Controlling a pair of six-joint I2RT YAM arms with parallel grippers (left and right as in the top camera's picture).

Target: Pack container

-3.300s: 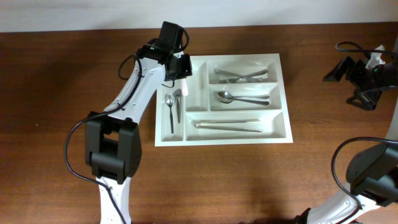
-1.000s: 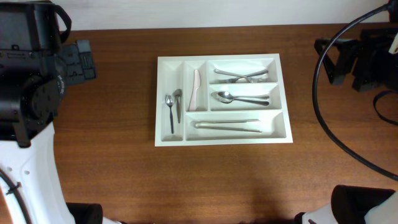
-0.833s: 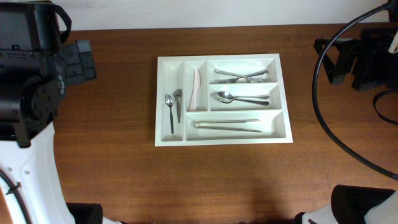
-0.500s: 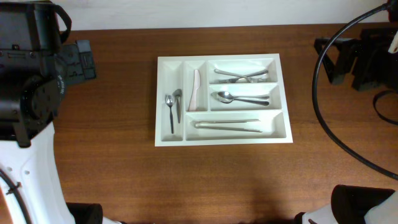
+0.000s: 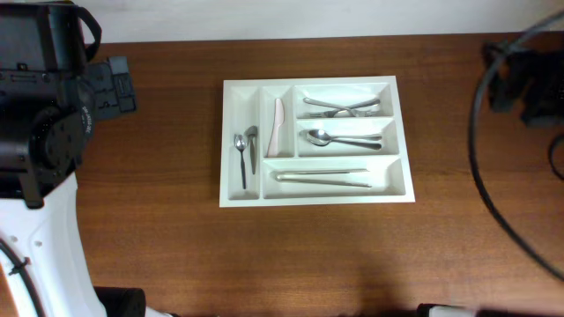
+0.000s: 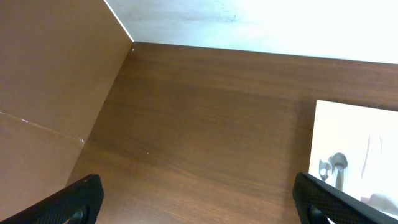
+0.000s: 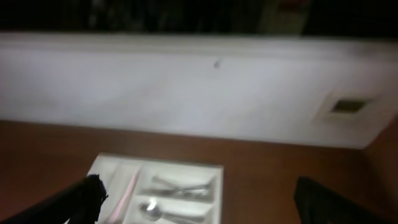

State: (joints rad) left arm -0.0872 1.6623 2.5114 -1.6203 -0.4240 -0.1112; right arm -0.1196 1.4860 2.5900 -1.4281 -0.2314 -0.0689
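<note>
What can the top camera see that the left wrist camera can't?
Only the overhead view shows the whole tray and most of what is in it: the knife, the forks, a big spoon and the long sticks.

The left wrist view shows the white wall and the open left gripper, with its fingertips in the bottom corners.

Both show the table, the tray's left end and the small spoons.
</note>
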